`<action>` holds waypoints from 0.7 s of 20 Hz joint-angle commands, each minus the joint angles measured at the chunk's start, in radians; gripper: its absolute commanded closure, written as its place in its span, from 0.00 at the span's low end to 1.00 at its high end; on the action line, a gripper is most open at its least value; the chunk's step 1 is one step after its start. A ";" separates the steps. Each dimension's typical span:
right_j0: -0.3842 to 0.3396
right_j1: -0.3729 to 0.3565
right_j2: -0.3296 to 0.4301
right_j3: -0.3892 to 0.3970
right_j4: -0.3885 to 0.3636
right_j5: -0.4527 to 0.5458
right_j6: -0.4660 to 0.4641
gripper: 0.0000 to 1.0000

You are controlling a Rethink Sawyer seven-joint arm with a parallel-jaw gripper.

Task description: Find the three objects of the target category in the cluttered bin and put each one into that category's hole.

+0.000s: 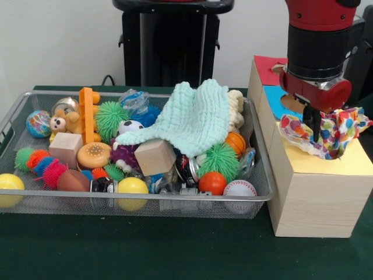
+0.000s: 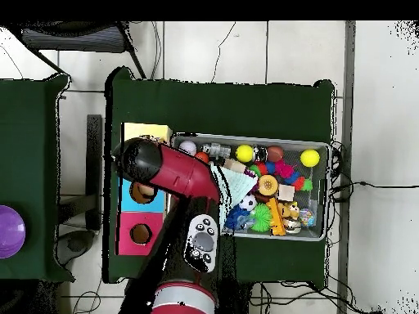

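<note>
My gripper hangs over the yellow top of the pale wooden box. It is shut on a white polka-dot cloth, whose lower folds rest on the yellow top. The round hole is hidden under the cloth. The silver wire-mesh bin stands left of the box, heaped with toys. No other polka-dot cloth shows in it. In the overhead view the arm covers the gripper and cloth; part of the yellow top and the bin show.
A mint green waffle-knit cloth drapes over the toy heap, among wooden cubes, balls and spiky toys. The box's blue top and red top lie behind the yellow one. A purple bowl sits on a side table.
</note>
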 commanded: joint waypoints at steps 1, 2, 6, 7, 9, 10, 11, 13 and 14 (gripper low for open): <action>-0.063 0.034 0.177 0.091 0.056 -0.084 0.092 1.00; -0.069 0.036 0.187 0.091 0.056 -0.092 0.091 1.00; -0.088 0.050 0.232 0.091 0.061 -0.124 0.089 1.00; -0.094 0.048 0.250 0.100 0.065 -0.122 0.085 1.00; -0.102 0.048 0.266 0.108 0.063 -0.125 0.082 1.00; -0.100 0.044 0.268 0.112 0.061 -0.122 0.086 1.00; -0.100 0.049 0.268 0.109 0.055 -0.124 0.089 1.00; -0.083 0.065 0.245 0.087 0.036 -0.097 0.102 1.00; -0.084 0.071 0.246 0.082 0.033 -0.094 0.101 1.00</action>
